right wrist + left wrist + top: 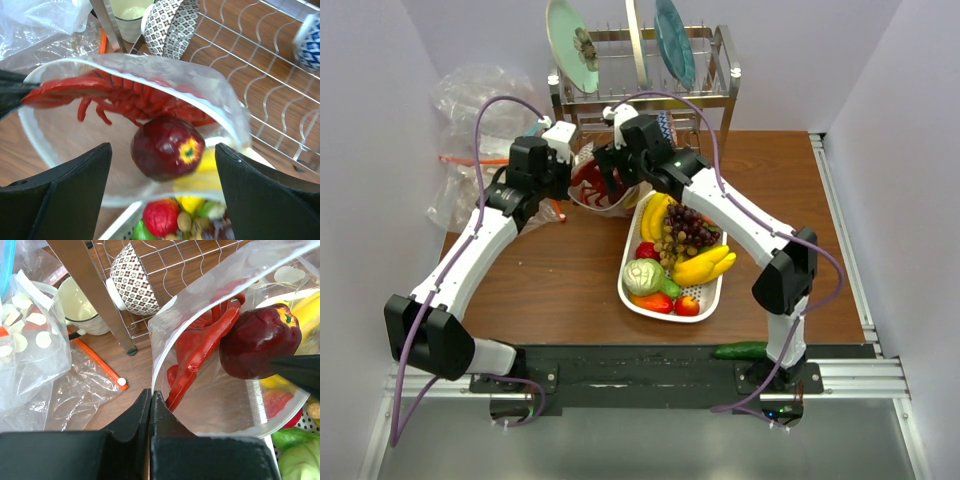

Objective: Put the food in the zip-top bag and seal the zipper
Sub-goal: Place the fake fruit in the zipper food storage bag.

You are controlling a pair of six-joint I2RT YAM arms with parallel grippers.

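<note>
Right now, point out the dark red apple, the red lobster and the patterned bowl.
dark red apple (pixel 167 147), right wrist view, on its glossy rounded side.
red lobster (pixel 130 95), right wrist view, on its segmented body.
patterned bowl (pixel 137 277), left wrist view, on its outer wall.

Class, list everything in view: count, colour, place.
tray: one, white, table centre
zip-top bag: one, clear with white dots, at tray's far end
lobster: one, red, inside the bag
apple: one, dark red, in the bag mouth
bananas: two bunches, yellow, in tray
grapes: one bunch, dark purple, in tray
cabbage: one, pale green, in tray
cucumber: one, green, near table edge
dish rack: one, metal, far edge
left end effector: one, black, shut on bag rim
right end effector: one, black, open over apple
</note>
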